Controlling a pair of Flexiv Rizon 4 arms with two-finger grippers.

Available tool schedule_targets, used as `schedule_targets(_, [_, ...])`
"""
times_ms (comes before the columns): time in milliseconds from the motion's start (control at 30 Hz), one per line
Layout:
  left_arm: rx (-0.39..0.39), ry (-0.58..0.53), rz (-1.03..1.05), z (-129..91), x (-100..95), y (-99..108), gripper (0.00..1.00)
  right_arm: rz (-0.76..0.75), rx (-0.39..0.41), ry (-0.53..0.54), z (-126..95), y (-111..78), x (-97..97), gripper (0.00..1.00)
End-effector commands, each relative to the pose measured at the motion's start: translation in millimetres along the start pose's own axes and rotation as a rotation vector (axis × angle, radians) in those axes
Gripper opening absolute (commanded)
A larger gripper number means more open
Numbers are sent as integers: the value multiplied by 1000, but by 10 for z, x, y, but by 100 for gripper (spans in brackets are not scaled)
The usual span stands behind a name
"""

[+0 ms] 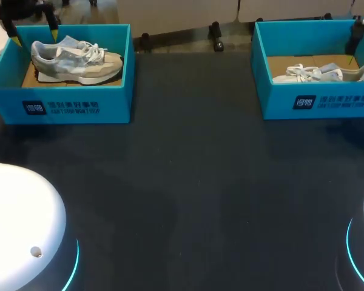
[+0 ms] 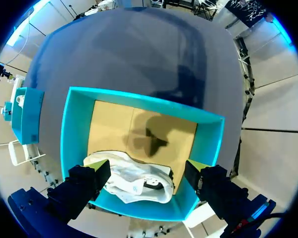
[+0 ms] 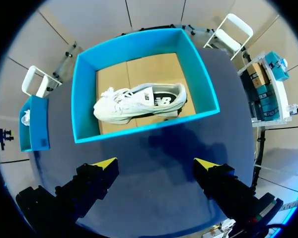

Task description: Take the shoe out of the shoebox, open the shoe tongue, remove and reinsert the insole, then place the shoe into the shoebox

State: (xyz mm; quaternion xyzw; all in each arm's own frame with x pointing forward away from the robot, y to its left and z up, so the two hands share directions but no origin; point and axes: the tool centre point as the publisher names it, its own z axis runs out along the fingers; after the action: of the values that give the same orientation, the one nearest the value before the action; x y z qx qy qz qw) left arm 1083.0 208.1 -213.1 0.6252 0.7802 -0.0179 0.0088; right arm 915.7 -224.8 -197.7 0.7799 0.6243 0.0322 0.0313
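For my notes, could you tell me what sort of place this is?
Probably a robot test bench: a dark table holds the left shoebox with a grey shoe and the right shoebox with a white shoe, and my left hand and right hand hover open nearby.

Head view high behind, each wrist view above 1 shoebox

A dark, matte table carries soft shadows under even light.

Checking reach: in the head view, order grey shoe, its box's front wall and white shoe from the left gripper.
1. grey shoe, just below the left gripper.
2. front wall, on the box's near side.
3. white shoe, far off at the right.
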Motion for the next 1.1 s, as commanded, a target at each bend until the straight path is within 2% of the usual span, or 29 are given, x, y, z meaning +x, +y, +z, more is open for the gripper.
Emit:
schedule_targets(33, [22, 4, 1, -13, -8, 70, 100, 2, -2, -1, -3, -11, 3, 100])
schedule_targets(133, [22, 4, 1, -13, -8, 70, 100, 2, -2, -1, -3, -11, 3, 100])
schedule_targets(167, [-22, -15, 44, 8, -11, 111, 100, 2, -2, -1, -3, -11, 3, 100])
schedule_targets(333, [-83, 39, 118, 159, 65, 474, 100, 2, -2, -1, -3, -11, 3, 100])
schedule_targets(400, [-71, 61, 140, 241, 123, 651, 100, 2, -2, -1, -3, -11, 3, 100])
schedule_targets(433, [-67, 70, 150, 279, 150, 715, 100, 2, -2, -1, -3, -11, 3, 100])
schedule_targets(533, [-116, 117, 181, 397, 209, 848, 100, 2, -2, -1, -3, -11, 3, 100])
schedule_targets(667, [-111, 143, 195, 481, 281, 1027, 100, 2, -2, -1, -3, -11, 3, 100])
schedule_targets(733, [-89, 145, 196, 502, 311, 1091, 100, 2, -2, -1, -3, -11, 3, 100])
schedule_targets(800, [-28, 146, 204, 528, 337, 1156, 100, 2, -2, -1, -3, -11, 3, 100])
schedule_targets(867, [-23, 175, 210, 509, 382, 1228, 100, 2, -2, -1, -3, -11, 3, 100])
schedule_targets(1100, [-23, 175, 210, 509, 382, 1228, 100, 2, -2, -1, -3, -11, 3, 100])
